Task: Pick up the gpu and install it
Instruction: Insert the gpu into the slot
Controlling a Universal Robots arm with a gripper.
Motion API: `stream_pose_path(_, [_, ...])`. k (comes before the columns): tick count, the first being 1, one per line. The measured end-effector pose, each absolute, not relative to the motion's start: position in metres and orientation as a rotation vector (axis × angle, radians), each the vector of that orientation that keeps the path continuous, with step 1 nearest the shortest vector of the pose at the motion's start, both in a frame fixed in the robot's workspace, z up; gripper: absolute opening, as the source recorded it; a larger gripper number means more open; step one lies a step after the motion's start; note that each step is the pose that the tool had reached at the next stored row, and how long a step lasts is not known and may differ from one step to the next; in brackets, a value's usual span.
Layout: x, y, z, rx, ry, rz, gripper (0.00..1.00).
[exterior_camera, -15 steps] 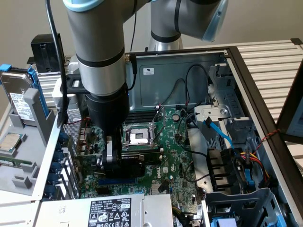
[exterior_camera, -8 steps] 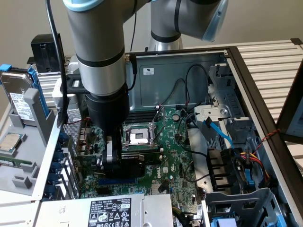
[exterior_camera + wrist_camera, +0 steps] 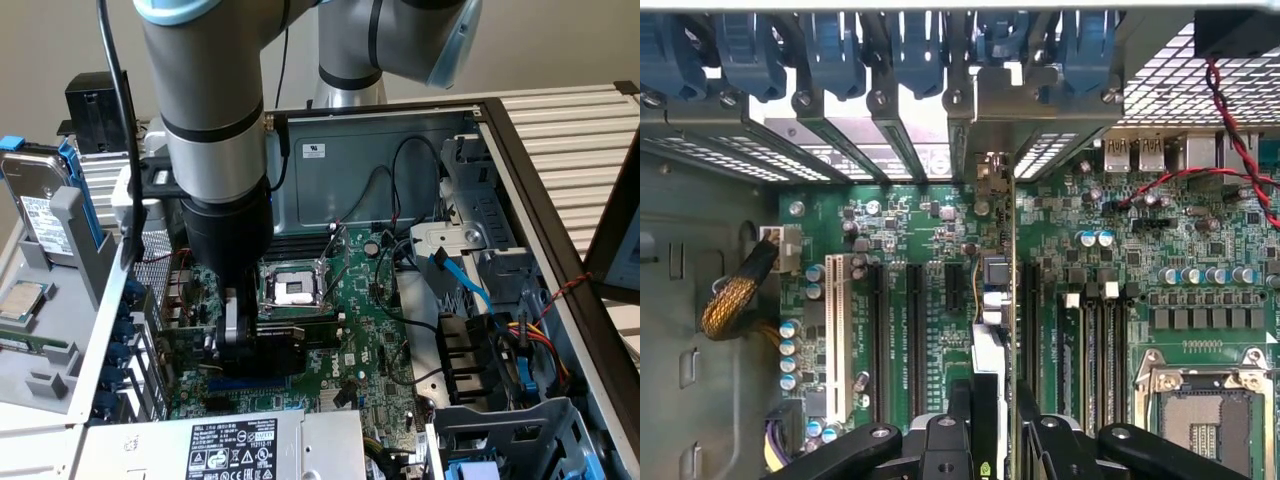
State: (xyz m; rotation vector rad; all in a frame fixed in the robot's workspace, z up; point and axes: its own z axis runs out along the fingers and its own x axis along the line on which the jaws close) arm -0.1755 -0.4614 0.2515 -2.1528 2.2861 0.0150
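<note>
Over the motherboard (image 3: 940,215), the hand (image 3: 992,425) clamps the gpu (image 3: 992,300) on edge (long axis toward rear slot covers (image 3: 890,140)).

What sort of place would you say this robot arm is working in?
Probably a computer-assembly test bench: an open desktop case with its green motherboard exposed, a hard drive standing in a holder beside it, and the claw gripping the gpu over the slots.

Inventory as I count it from my remote station: 1 arm (image 3: 205,100), 1 gripper (image 3: 998,440), 1 gpu (image 3: 990,350), 1 motherboard (image 3: 940,215), 1 processor socket (image 3: 292,290), 1 white expansion slot (image 3: 835,335), 1 power supply (image 3: 230,442), 1 hard drive (image 3: 35,205), 1 open case (image 3: 380,170).
</note>
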Motion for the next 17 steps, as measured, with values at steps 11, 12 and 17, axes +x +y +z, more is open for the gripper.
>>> stream_pose_path(11, [-0.1756, -0.461, 0.2499, -2.155, 2.288, 0.01, 0.27])
stream_pose_path(12, [-0.1758, -0.461, 0.2499, -2.155, 2.288, 0.01, 0.27])
stream_pose_path(17, [-0.1769, -0.461, 0.2499, -2.154, 2.288, 0.009, 0.27])
